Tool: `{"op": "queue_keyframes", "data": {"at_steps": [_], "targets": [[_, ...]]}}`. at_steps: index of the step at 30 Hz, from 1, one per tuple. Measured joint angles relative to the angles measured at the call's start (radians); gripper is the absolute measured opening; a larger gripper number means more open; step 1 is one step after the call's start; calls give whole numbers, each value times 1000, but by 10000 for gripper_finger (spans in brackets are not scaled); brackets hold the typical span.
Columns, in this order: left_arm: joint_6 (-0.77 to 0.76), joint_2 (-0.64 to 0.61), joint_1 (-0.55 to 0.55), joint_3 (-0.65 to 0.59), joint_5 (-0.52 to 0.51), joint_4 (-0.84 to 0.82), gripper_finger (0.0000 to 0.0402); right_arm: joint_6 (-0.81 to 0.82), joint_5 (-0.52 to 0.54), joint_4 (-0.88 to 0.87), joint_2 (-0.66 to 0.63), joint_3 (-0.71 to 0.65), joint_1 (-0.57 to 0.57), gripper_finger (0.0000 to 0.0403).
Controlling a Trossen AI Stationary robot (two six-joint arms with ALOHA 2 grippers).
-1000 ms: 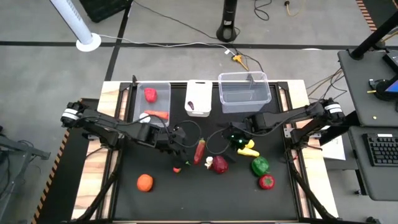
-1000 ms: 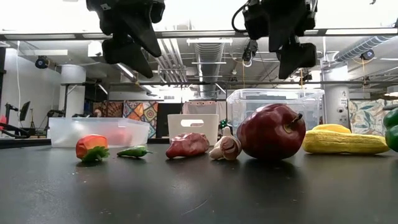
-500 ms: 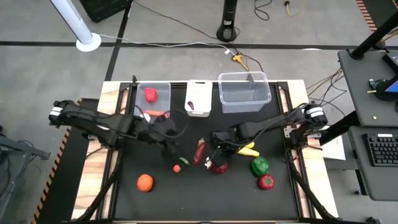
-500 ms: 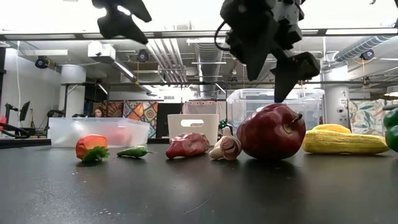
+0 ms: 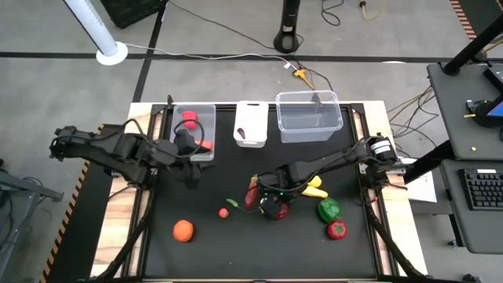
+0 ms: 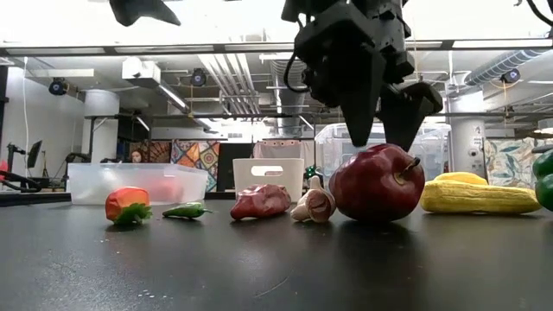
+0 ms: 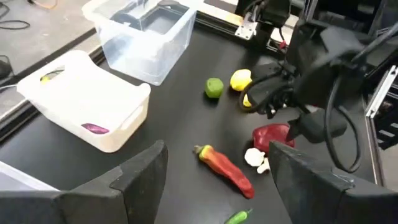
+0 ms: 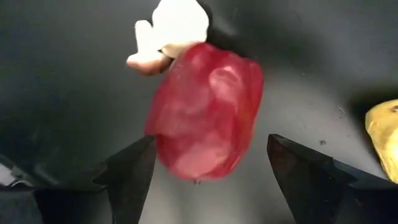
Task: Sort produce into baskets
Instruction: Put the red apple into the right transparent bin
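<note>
A dark red round fruit with a stem [image 6: 376, 184] rests on the black table next to a white garlic [image 6: 315, 205]. My right gripper [image 6: 380, 130] is open just above the fruit. In the right wrist view its fingers stand on either side of the fruit [image 8: 205, 112] with gaps showing. My left gripper [image 5: 191, 174] is open and empty beside the left clear bin [image 5: 206, 110], which holds a red piece and a carrot. A small white tub [image 5: 250, 124] and a wider clear tub [image 5: 308, 116] stand along the far edge.
On the table lie a long red chili [image 5: 252, 191], a small green chili [image 6: 186, 210], a small red-orange piece [image 6: 127, 205], an orange [image 5: 183, 229], a yellow piece [image 6: 475, 194], a green pepper [image 5: 328, 209] and a red pepper [image 5: 337, 229]. The near left of the mat is bare but for the orange.
My right gripper has gone toward the table's left and near edge and down, from the yellow pieces to just over the dark red fruit. My left gripper has drawn back up and toward the left, from the chilies to beside the left clear bin. The produce has stayed put.
</note>
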Motion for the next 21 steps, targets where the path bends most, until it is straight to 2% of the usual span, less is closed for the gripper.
{"op": "queue_keyframes", "data": {"at_steps": [12,21], "targets": [[6,12,0,0,-23,-17,259,-23,-9,8,49,0,2,300],[7,23,0,0,-23,-28,259,-55,4,8,30,-4,0,240]]}}
